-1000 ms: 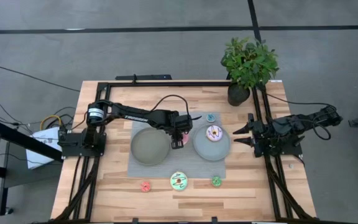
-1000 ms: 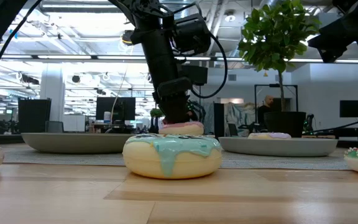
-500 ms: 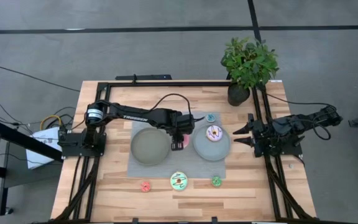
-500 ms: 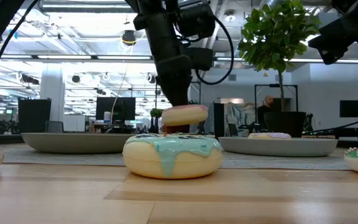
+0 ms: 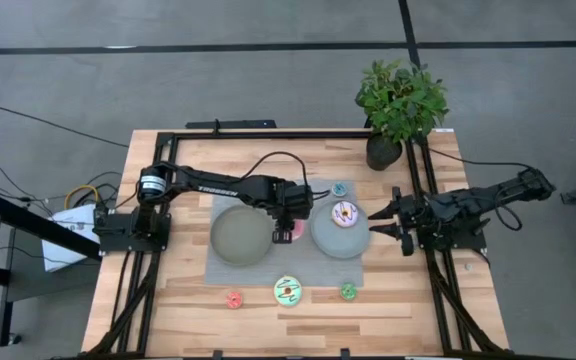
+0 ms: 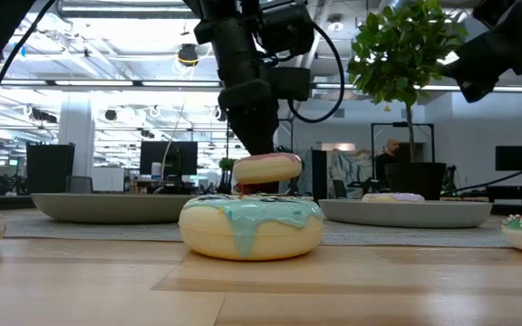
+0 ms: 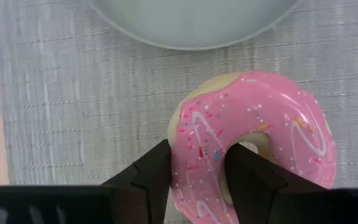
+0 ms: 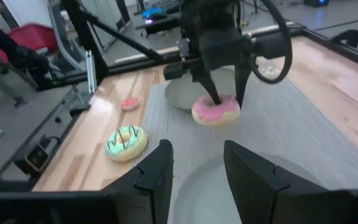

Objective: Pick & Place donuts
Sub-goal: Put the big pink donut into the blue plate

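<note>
The table (image 5: 178,290) fills the middle of the high view, pale wood in a black frame, with a grey mat (image 5: 286,268) at its centre and a potted plant (image 5: 400,100) in the upper right. On the mat sit two grey plates: the left plate (image 5: 238,238), bare, and the right plate (image 5: 340,238), already carrying the lilac drizzled donut (image 5: 344,212).

Now the action. The left gripper (image 5: 286,226) reaches in from the left of the frame and hangs over the strip of mat between the two plates, and it has the pink donut (image 7: 253,146) pinched, one finger through the hole and one outside the ring. In the low view the donut rides clear of the mat, flat and level. Both plates lie just beside it, the bare one to its left, the occupied one to its right; which one it is bound for cannot be told, but either is a short sideways carry.

The right gripper (image 5: 386,222) hovers at the right plate's edge, fingers parted, holding nothing.

Along the lower edge wait the mint donut (image 5: 288,291), the red donut (image 5: 234,299) and the green donut (image 5: 348,291); the blue donut (image 5: 339,188) sits above the right plate.
</note>
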Controlling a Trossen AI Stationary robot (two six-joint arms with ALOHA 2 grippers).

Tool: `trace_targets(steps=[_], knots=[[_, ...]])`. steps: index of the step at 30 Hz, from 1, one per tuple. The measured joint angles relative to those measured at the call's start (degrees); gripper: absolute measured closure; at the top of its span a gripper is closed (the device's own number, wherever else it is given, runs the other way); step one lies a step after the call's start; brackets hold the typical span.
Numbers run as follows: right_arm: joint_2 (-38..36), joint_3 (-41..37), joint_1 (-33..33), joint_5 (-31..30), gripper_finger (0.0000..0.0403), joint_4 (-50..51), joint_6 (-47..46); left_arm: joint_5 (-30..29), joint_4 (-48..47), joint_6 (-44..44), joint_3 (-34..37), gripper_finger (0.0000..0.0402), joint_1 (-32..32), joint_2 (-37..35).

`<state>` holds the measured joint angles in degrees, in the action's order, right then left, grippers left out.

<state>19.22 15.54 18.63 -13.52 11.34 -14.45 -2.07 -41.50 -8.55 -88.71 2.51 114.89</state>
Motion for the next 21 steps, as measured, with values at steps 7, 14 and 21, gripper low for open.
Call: trace_targets(steps=[7,14,21], knots=[[9.3,-1.2,0.0,0.0,0.0268,-13.6,-1.8,-6.6,-0.2,-1.6,0.0,0.0269,-2.8,-0.9],[16.6,-1.1,0.0,0.1,0.026,-18.3,-2.7,-18.4,-0.3,-3.1,0.1,0.0269,-6.9,-1.8],[20.0,-1.1,0.0,0.1,0.0245,-19.1,-4.7,-33.2,-0.8,-4.4,0.1,0.0269,-11.4,-2.0]])
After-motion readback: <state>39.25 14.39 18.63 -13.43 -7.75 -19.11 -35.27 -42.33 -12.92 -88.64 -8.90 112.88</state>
